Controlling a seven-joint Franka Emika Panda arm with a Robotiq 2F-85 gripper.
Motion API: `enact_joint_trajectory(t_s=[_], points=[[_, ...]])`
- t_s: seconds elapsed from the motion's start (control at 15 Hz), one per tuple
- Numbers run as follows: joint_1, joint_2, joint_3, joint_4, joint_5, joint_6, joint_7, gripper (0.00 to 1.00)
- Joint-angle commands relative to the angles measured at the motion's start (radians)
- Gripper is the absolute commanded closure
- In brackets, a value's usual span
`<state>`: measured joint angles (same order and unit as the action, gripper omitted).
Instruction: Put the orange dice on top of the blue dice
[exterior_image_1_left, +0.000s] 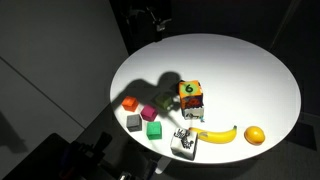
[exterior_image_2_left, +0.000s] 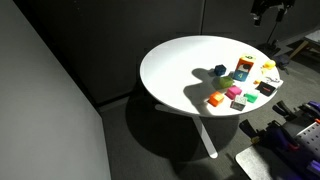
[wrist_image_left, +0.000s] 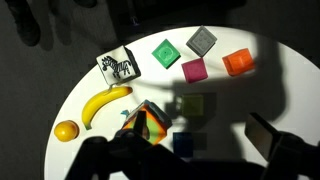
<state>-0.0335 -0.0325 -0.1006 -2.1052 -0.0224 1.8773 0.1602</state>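
Observation:
The orange dice (wrist_image_left: 150, 126) is a multicoloured cube with orange faces. It stands on another patterned cube on the white round table (wrist_image_left: 240, 100), and in an exterior view (exterior_image_1_left: 189, 92) it shows a dark "6". The blue dice (wrist_image_left: 185, 143) lies in shadow just beside it, and the orange dice is not on it. My gripper (wrist_image_left: 185, 152) hangs high above the table, open and empty, with the blue dice roughly below its gap. Both exterior views show it up at the back (exterior_image_1_left: 150, 18) (exterior_image_2_left: 268, 10).
Also on the table are an olive cube (wrist_image_left: 197, 107), a magenta cube (wrist_image_left: 194, 71), a green cube (wrist_image_left: 164, 53), a grey cube (wrist_image_left: 201, 40), a plain red-orange cube (wrist_image_left: 238, 63), a zebra-patterned cube (wrist_image_left: 118, 65), a banana (wrist_image_left: 104, 104) and an orange fruit (wrist_image_left: 66, 130).

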Motion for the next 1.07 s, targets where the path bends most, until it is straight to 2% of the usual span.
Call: enact_joint_trajectory(t_s=[0.0,0.8,1.0], points=[[-0.019,-0.087,0.008,-0.050,0.003,0.018,-0.065,0.00],[-0.012,-0.202,0.034,-0.035,0.000,-0.005,-0.072,0.00],[-0.015,-0.183,0.040,-0.023,0.002,-0.001,-0.054,0.00]])
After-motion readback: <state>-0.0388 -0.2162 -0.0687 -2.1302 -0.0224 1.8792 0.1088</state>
